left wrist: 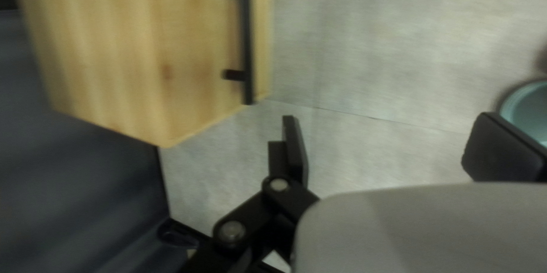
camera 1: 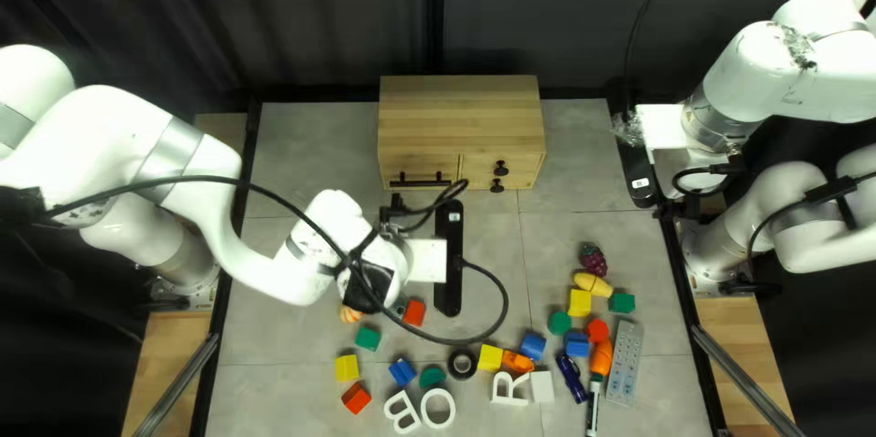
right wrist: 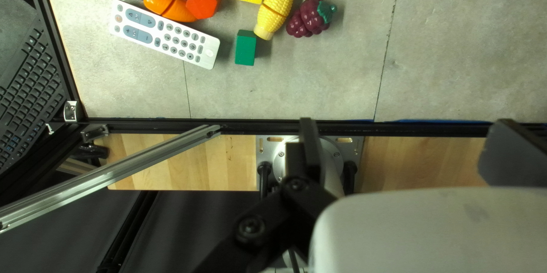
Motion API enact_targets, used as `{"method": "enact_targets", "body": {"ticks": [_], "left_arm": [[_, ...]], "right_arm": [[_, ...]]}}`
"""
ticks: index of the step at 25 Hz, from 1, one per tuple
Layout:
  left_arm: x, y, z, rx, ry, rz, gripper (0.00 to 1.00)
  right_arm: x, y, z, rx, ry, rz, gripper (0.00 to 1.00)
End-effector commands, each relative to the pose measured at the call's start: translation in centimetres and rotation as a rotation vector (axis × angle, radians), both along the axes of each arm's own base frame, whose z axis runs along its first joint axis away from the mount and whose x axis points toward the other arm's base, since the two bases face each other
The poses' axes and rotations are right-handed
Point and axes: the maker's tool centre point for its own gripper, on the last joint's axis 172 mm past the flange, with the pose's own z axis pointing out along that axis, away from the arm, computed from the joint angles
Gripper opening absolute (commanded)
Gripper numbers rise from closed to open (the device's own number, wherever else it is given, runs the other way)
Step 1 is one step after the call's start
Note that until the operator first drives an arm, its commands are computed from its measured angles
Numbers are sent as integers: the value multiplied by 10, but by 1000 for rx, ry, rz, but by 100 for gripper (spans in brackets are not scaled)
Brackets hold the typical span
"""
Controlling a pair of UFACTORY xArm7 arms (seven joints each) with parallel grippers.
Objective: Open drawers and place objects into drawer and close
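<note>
The wooden cabinet (camera 1: 461, 113) stands at the table's far edge, its drawers closed, bar handle (camera 1: 420, 183) and round knobs (camera 1: 501, 168) facing the near edge; the left gripper (camera 1: 448, 259) hangs in front of it, fingers spread wide with nothing gripped; the right gripper (camera 1: 641, 163) is over the table's right edge, also parted and ungrasping; blocks (camera 1: 491, 358) and white letters (camera 1: 438, 408) lie toward the near edge; the toy corn (camera 1: 594, 285), purple berries (camera 1: 593, 260) and remote (camera 1: 625, 363) lie nearer the right edge.
</note>
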Motion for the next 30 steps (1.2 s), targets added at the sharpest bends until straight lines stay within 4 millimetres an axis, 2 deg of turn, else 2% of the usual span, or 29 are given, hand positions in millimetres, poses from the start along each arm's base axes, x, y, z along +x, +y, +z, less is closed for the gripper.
{"method": "enact_targets", "body": {"ticks": [1, 2, 3, 6, 7, 9, 10, 14, 15, 17, 18, 21, 22, 24, 25, 28, 29, 30], "left_arm": [[24, 8, -45, -41, 6, -20, 100], [24, 8, -45, -41, 6, -20, 100], [32, 21, -56, -24, -10, -23, 100], [32, 21, -56, -24, -10, -23, 100], [37, 43, -66, -4, -19, -16, 100], [37, 43, -66, -4, -19, -16, 100], [40, 62, -66, -4, -18, 1, 100], [40, 62, -66, -4, -18, 1, 100], [39, 70, -58, -21, -5, 16, 100], [39, 70, -58, -21, -5, 16, 100], [35, 70, -48, -36, 2, 26, 100], [35, 70, -48, -36, 2, 26, 100], [31, 54, -24, -47, 15, 30, 100], [31, 54, -24, -47, 15, 30, 100], [28, 34, 0, -46, 29, 25, 100], [28, 34, 0, -46, 29, 25, 100], [23, 21, 15, -42, 46, 25, 100], [23, 21, 15, -42, 46, 25, 100]], "right_arm": [[0, 0, 0, 0, 0, 0, 100], [0, 0, 0, 0, 0, 0, 100], [0, 0, 0, 0, 0, 0, 100], [0, 0, 0, 0, 0, 0, 100], [0, 0, 0, 0, 0, 0, 100], [0, 0, 0, 0, 0, 0, 100], [0, 0, 0, 0, 0, 0, 100], [0, 0, 0, 0, 0, 0, 100], [0, 0, 0, 0, 0, 0, 100], [0, 0, 0, 0, 0, 0, 100], [0, 0, 0, 0, 0, 0, 100], [0, 0, 0, 0, 0, 0, 100], [0, 0, 0, 0, 0, 0, 100], [0, 0, 0, 0, 0, 0, 100], [0, 0, 0, 0, 0, 0, 100], [0, 0, 0, 0, 0, 0, 100], [0, 0, 0, 0, 0, 0, 100], [0, 0, 0, 0, 0, 0, 100]]}}
